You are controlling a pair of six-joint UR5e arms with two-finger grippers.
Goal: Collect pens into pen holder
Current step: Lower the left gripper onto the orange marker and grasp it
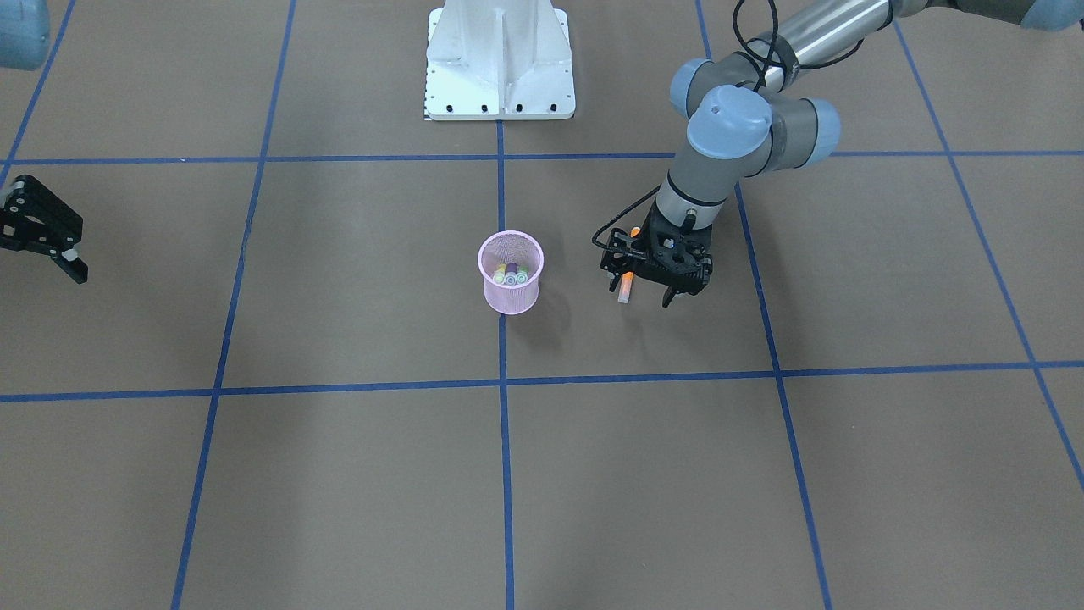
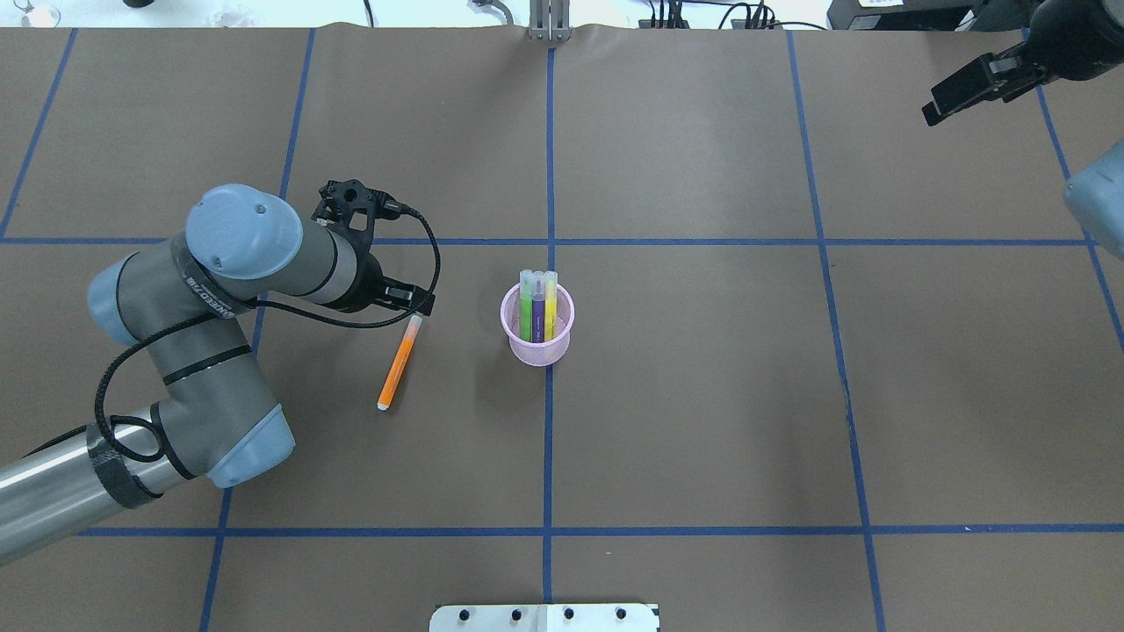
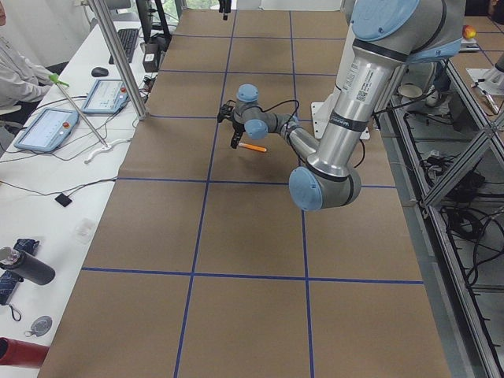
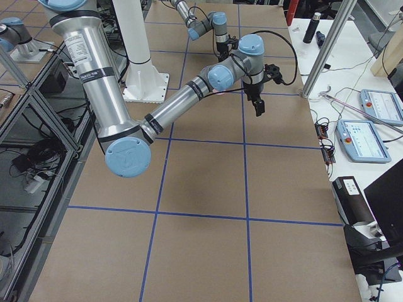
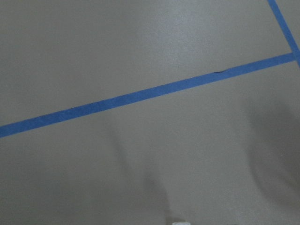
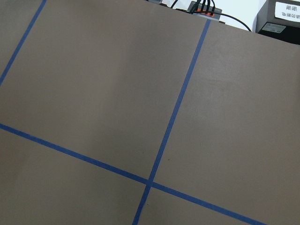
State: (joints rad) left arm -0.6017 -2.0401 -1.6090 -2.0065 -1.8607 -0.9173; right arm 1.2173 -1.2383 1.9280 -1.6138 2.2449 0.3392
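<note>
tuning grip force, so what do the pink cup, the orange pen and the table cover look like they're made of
Pink cup: looks like painted metal wire mesh; the pens inside show through its gridded wall, rim solid.
Orange pen: likely smooth plastic, with a pale translucent cap end.
Table cover: seemingly matte brown paper or card, no glare, far edge rippled.

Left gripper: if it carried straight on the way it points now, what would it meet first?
Likely the orange pen lying on the table just under the open left gripper; its height above the pen is unclear.
</note>
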